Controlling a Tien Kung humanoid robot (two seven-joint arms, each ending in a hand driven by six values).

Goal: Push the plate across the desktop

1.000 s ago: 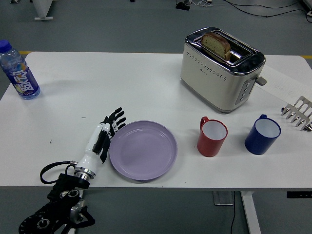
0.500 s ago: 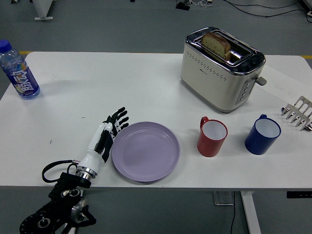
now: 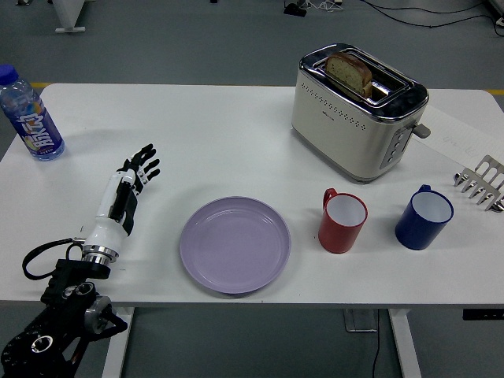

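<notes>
- The plate [image 3: 235, 245], a lilac one, is lying flat near the front edge of the counter [image 3: 236, 134], and it is the landmark for everything below.
- The left hand [image 3: 126, 193] is moving raised over the counter well to the left of the plate and is not touching it; a clear strip of white counter is showing between them.
- Its fingers [image 3: 144, 164] are spread open and pointing away from the robot, and they are holding nothing.
- The right hand is not appearing in the view.
- As a judgement, the hand is between pushes or is finishing the task: half a second ago it was lying against the plate's left rim, and now it has moved away to the left while the plate has stayed in place.
- If more pushing is needed, the hand must come back to the left rim and press sideways, keeping low so the plate is sliding and not tipping.
- The risk is sitting just right of the plate: a red mug [image 3: 342, 221] is standing near, and a blue mug [image 3: 424, 217] further right.
- Behind and to the right of the plate, a toaster [image 3: 358, 110] is holding a bread slice [image 3: 350, 73].
- Far left behind the plate, a water bottle [image 3: 31, 117] is standing upright.
- Beyond the counter, a grey floor with some cables is showing.
</notes>
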